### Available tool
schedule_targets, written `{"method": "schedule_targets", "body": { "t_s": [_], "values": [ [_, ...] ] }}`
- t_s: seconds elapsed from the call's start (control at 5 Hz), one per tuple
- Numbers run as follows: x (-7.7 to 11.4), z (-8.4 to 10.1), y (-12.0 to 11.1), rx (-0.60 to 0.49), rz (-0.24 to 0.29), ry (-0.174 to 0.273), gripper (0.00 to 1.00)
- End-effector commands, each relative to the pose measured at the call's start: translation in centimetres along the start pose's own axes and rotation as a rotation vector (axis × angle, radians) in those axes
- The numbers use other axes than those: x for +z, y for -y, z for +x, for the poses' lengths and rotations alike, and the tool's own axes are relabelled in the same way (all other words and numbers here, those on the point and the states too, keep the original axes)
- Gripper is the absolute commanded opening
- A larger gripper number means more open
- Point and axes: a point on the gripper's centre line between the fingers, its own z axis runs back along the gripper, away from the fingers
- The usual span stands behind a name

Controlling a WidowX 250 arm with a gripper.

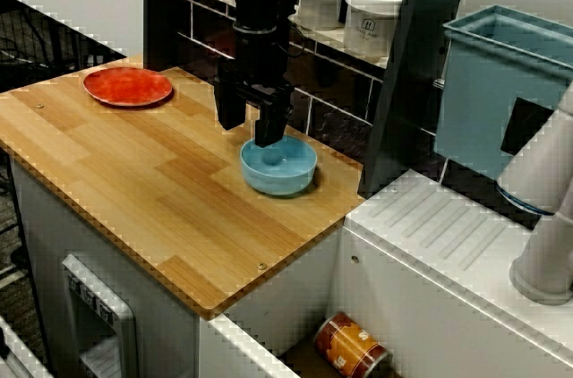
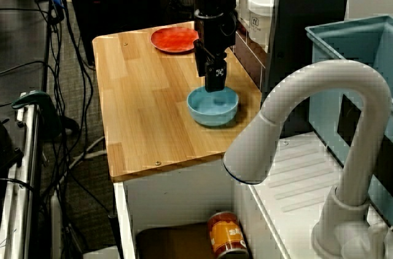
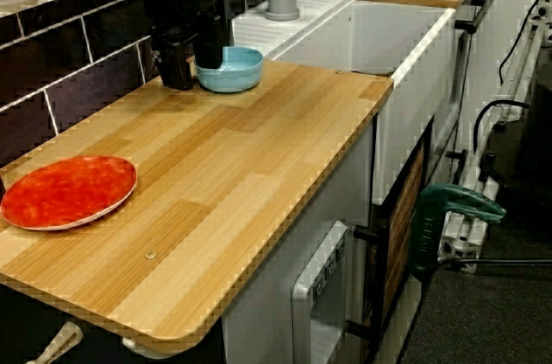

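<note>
Red plate (image 3: 69, 191); end effector (image 3: 193, 72) spread astride blue bowl (image 3: 233, 75) (tin (image 1: 351, 345) only from above)

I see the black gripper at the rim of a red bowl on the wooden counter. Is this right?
Not quite: the bowl is blue, not red. The view from the front shows the black gripper at the rim of the blue bowl on the wooden counter.

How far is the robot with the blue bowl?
Partway, it seems. Done: the end effector is at the blue bowl, one finger inside the rim, one outside. In hand: nothing gripped; the fingers stand apart. Left: probably closing and lifting, since the bowl rests on the wooden counter.
</note>
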Motion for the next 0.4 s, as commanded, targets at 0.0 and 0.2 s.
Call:
{"method": "schedule_targets", "body": {
  "t_s": [0.0,0.2],
  "values": [
    [2.07,-1.89,-0.5,-0.038,-0.02,0.031,1.0],
    [2.55,-2.83,-0.42,-0.05,-0.026,0.037,1.0]
  ]
}}
